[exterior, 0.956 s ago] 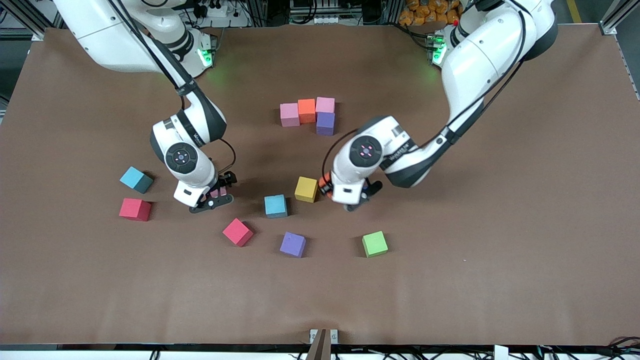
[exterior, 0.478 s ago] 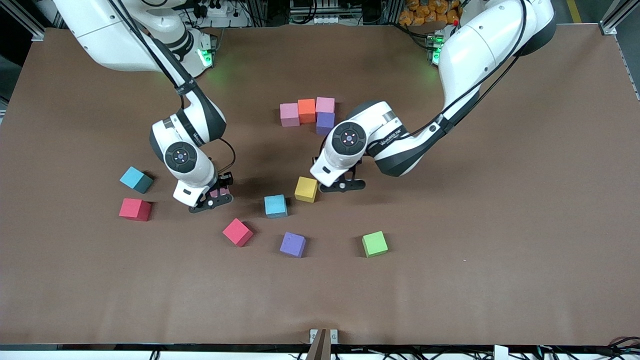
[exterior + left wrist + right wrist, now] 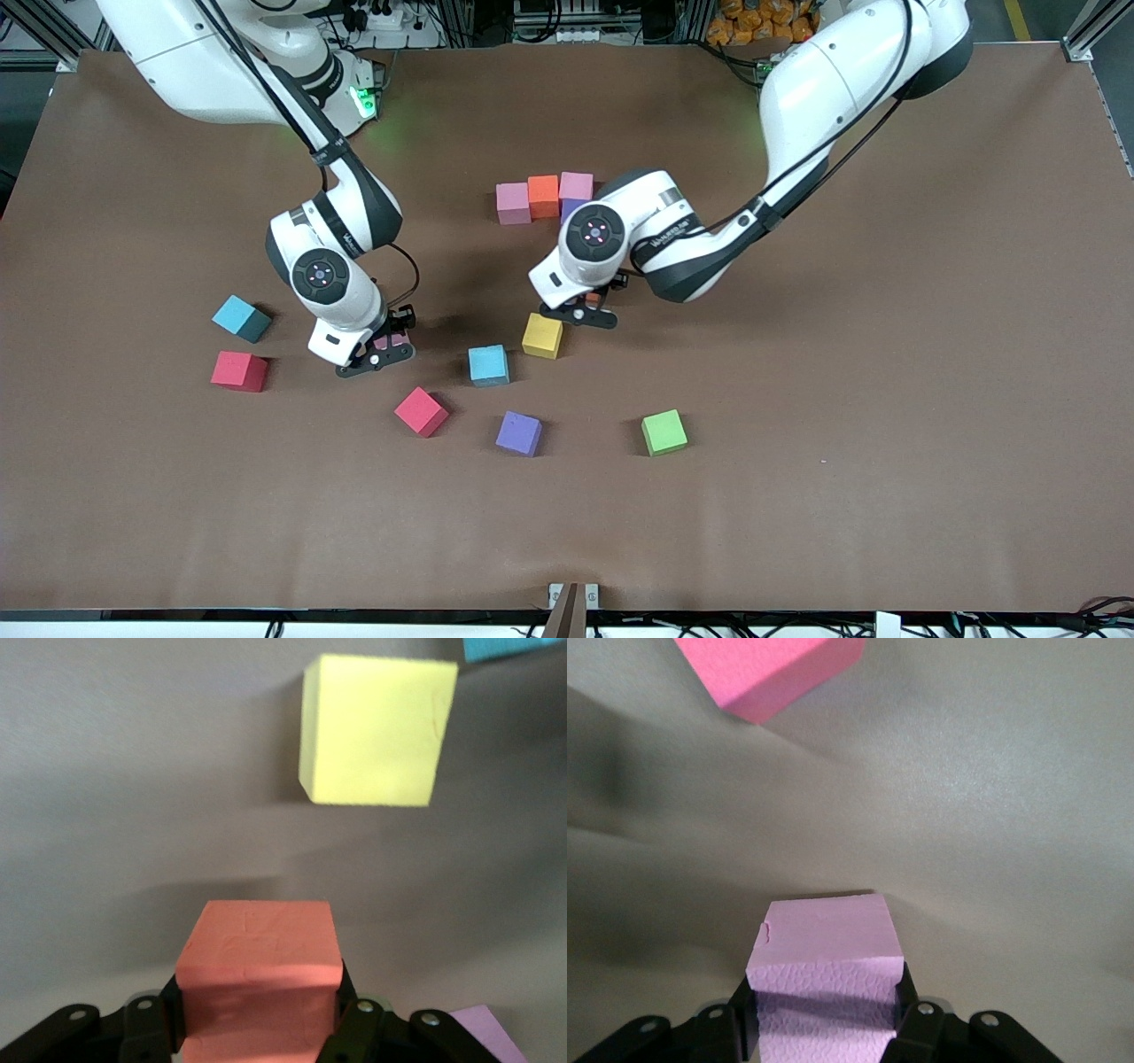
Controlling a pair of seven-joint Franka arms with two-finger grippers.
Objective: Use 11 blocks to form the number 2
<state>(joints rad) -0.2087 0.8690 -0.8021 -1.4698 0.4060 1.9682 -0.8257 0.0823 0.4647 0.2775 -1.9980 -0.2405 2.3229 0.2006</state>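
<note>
My left gripper [image 3: 585, 308] is shut on an orange block [image 3: 259, 966] and holds it above the table beside the yellow block [image 3: 542, 336]. My right gripper [image 3: 386, 347] is shut on a pink block [image 3: 824, 979] low at the table, toward the right arm's end. The started number 2 lies nearer the bases: a pink block [image 3: 512, 202], an orange block [image 3: 543, 195], another pink block [image 3: 576, 185] and a purple block [image 3: 570, 209] partly hidden by my left wrist.
Loose blocks lie on the brown table: light blue [image 3: 488, 364], red [image 3: 421, 411], purple [image 3: 519, 433] and green [image 3: 664, 432] nearer the front camera. Another light blue [image 3: 241, 318] and red [image 3: 238, 370] sit toward the right arm's end.
My left gripper has carried the orange block past the yellow block, toward the started number 2. The right gripper has closed on the pink block without shifting.
</note>
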